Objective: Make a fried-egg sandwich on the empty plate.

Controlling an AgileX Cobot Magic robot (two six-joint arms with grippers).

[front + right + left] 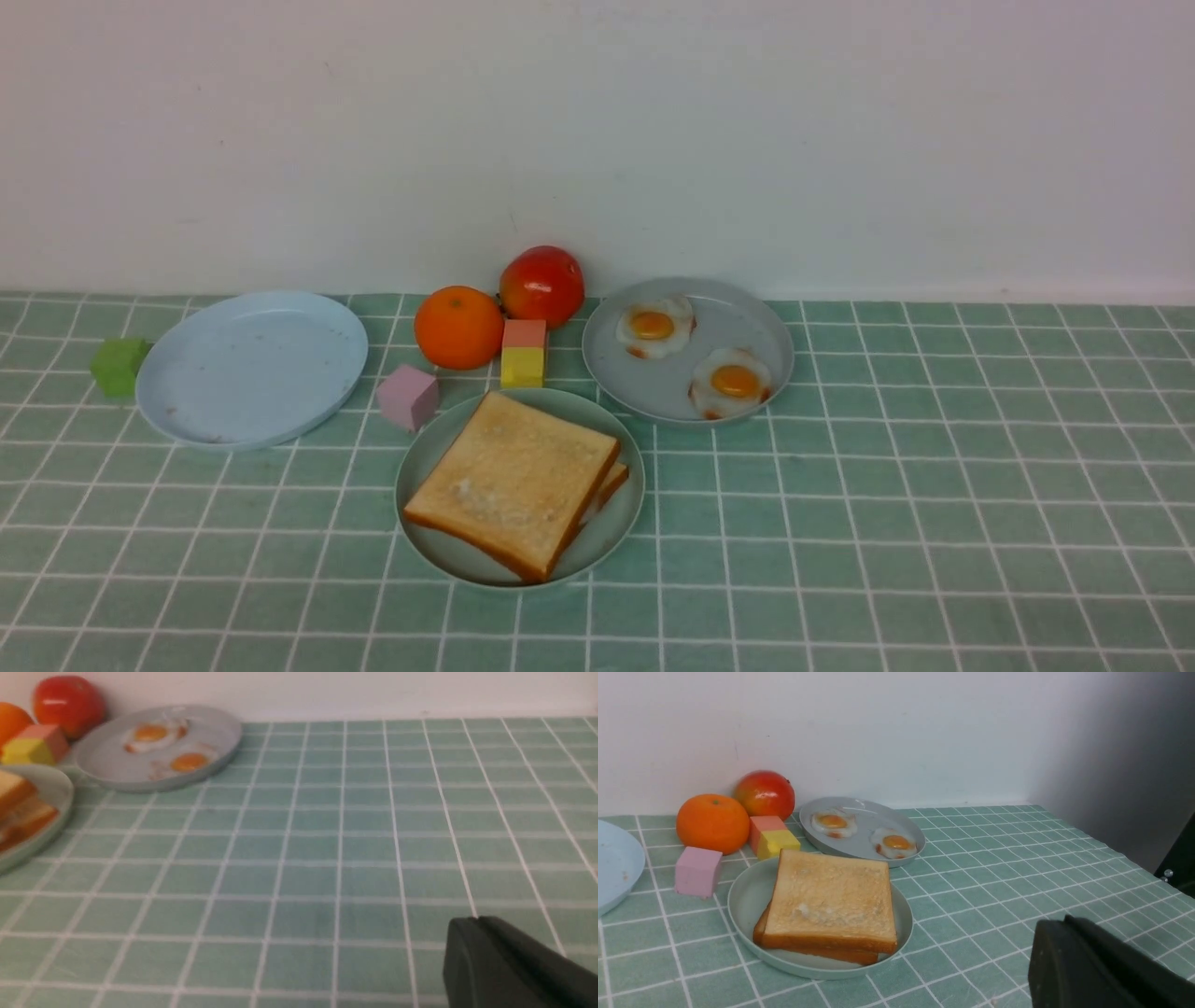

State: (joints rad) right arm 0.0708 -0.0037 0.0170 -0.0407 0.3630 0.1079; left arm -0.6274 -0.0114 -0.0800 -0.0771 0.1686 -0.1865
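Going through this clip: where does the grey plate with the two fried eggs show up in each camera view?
Front view: grey plate right of centre, by the wall, behind the toast plate.
Left wrist view: grey plate at centre, behind the toast.
Right wrist view: grey plate at upper left.
Shared landmark: the red apple beside it.

Only the gripper ends show, each in its own wrist view. The left arm's matte black, blunt-ended gripper point(1069, 952) has rounded edges and a thin seam along its top. The right arm's matching matte black gripper point(476, 947) carries the same seam.
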